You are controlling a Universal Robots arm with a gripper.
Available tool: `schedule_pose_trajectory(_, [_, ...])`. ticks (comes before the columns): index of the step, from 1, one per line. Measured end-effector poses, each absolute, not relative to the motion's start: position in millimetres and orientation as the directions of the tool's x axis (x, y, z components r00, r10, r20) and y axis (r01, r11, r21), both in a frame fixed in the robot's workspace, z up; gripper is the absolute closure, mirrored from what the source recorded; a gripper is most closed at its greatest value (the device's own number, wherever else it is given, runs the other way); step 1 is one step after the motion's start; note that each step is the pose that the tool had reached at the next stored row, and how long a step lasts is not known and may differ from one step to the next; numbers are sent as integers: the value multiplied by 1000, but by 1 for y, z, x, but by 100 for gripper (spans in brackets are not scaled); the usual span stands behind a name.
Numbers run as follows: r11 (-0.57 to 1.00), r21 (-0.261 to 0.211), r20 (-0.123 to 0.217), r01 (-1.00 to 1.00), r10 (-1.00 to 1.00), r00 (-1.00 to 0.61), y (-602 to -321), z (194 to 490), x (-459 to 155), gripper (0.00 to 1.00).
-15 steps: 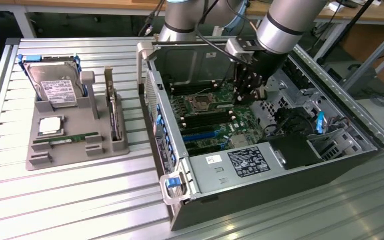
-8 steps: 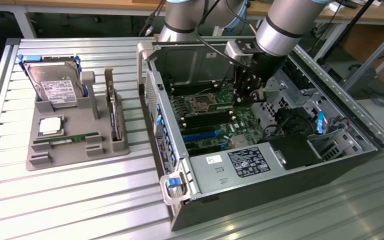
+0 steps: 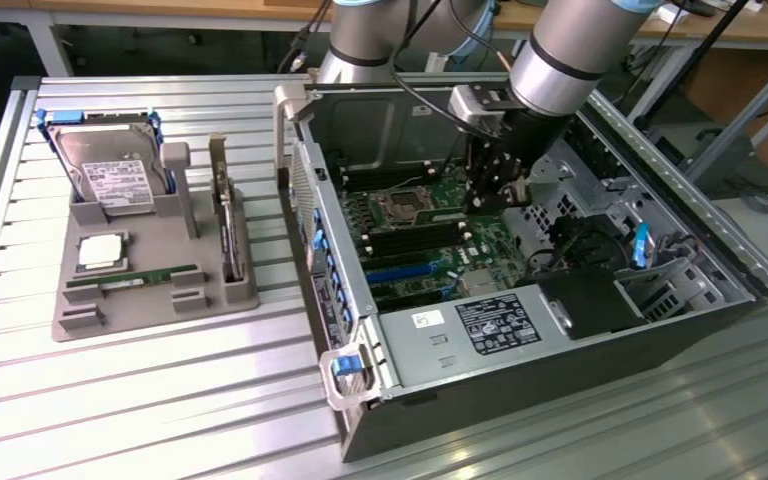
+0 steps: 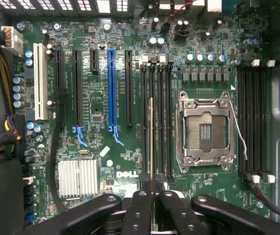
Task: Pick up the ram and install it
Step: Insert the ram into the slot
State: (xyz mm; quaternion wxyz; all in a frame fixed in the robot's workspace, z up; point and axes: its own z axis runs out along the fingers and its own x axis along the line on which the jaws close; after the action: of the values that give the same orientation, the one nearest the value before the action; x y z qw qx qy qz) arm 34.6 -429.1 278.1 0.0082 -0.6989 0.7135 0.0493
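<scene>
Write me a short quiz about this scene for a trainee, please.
1. True or false: the gripper is open.
2. In the wrist view, the ram in the gripper lines up with: A) the blue slot; B) the black slots beside the socket; C) the heatsink.
3. Fill in: the hard drive stands in the grey tray, outside the ____.

Key: 1 false, it is shut on the ram; 2 B; 3 case.
</scene>
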Motion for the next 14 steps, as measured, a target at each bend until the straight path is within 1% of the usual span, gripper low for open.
schedule_pose_trajectory(14, [18,59,-80,-998,-996,-23,-429,271,17,88])
